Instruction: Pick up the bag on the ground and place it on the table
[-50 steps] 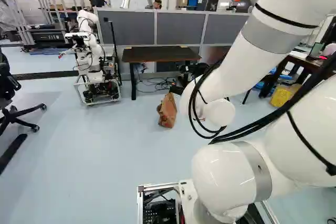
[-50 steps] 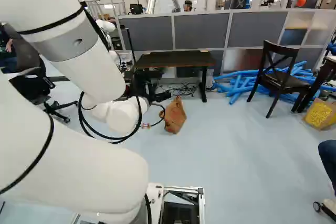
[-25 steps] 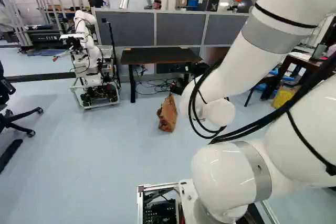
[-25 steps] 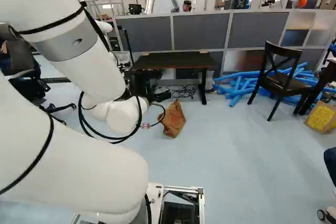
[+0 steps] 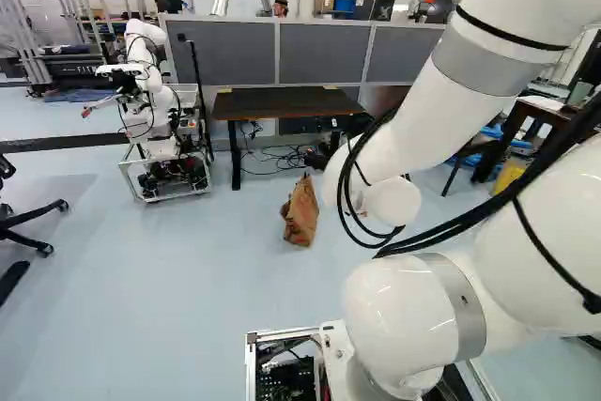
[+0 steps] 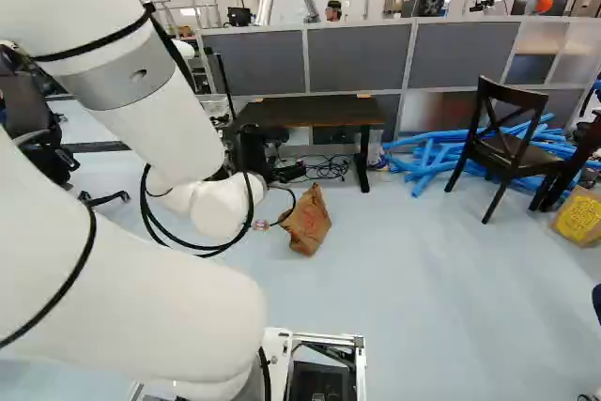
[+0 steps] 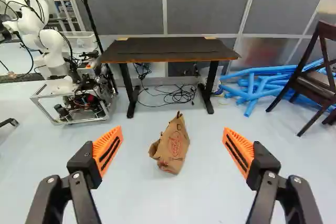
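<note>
The brown bag (image 6: 306,221) sits on the floor (image 6: 423,307), mid-frame in the right base view. The gripper (image 6: 255,149) spreads its 2 fingers.

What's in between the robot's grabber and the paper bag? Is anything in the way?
Nothing that I can see: the wrist view shows only bare, pale floor between the open gripper and the paper bag.

I've got red print on the paper bag (image 7: 172,148) and white lettering on some dark panel (image 5: 70,69), can't read either tbh.
</note>
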